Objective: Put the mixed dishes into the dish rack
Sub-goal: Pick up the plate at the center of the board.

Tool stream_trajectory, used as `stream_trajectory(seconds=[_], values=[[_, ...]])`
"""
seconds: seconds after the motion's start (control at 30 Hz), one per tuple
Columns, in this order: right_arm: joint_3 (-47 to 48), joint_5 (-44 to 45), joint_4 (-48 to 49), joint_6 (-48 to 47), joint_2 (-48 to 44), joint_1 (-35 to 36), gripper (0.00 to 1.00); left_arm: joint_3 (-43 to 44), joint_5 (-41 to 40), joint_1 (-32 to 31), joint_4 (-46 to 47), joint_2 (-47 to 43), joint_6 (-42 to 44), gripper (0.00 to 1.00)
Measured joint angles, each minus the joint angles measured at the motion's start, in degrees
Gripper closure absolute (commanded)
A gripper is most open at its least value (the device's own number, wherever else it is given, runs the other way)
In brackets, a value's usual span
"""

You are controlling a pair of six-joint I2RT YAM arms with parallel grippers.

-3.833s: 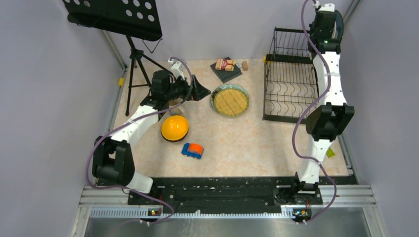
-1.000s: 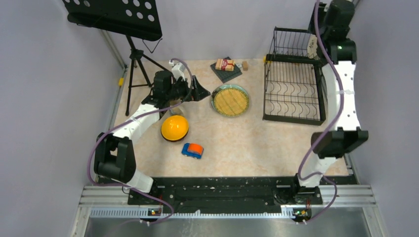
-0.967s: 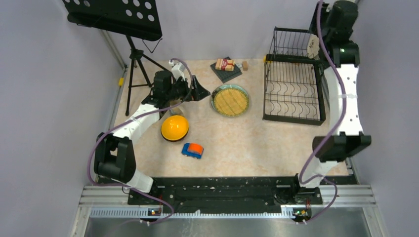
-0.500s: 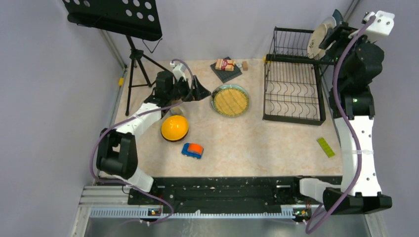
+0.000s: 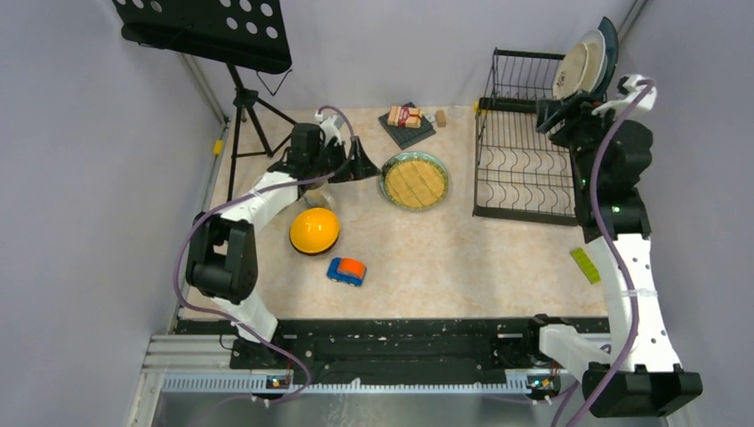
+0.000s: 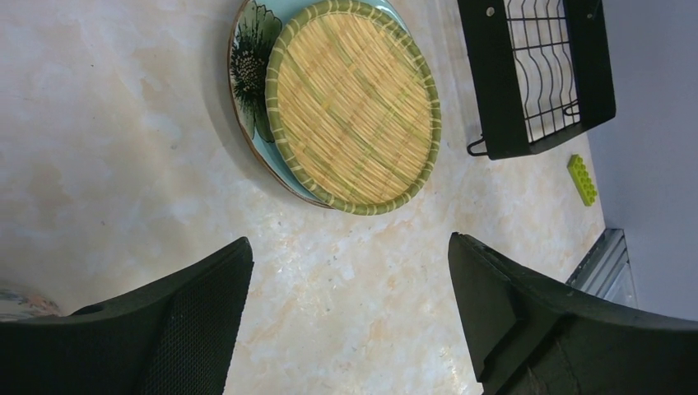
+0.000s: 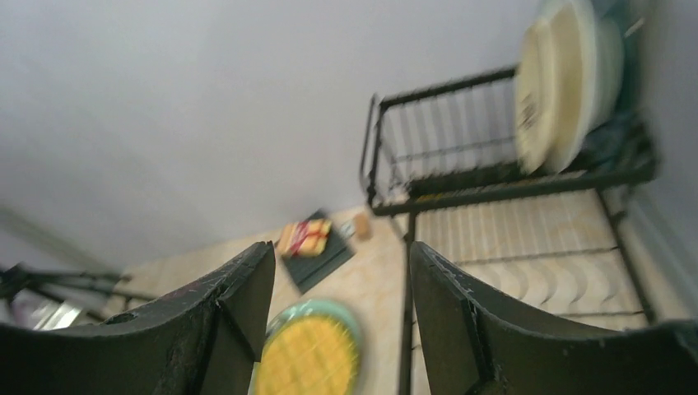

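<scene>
Bowl point(image 5: 314, 230), orange and right side up, sits well left of the dish rack point(image 5: 520, 213), with a toy car point(image 5: 346, 270) near it. Left gripper point(image 5: 363, 165) hangs spread wide and empty, left of the rack, beside the woven plate point(image 5: 414, 182) lying on a mint-green plate point(image 6: 251, 66). A cream plate point(image 5: 573, 69) and a dark teal plate point(image 5: 608, 49) stand on edge in the rack's raised far-right corner. Right gripper point(image 7: 340, 255), at the rack's right side, gapes empty.
</scene>
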Motion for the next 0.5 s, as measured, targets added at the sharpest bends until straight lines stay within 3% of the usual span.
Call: stream_trajectory(seconds=[0.2,0.5], values=[[-6.4,-12.79,1.25,10.88,4.66,0.87,0.37,2.64,-1.53,-1.29,-4.11,2.21,1.75,0.1],[-11.17,-22.34,4.22,19.23,9.2,9.05,0.37,10.29,-1.36,-4.35,-8.17,7.21,7.15,0.14]])
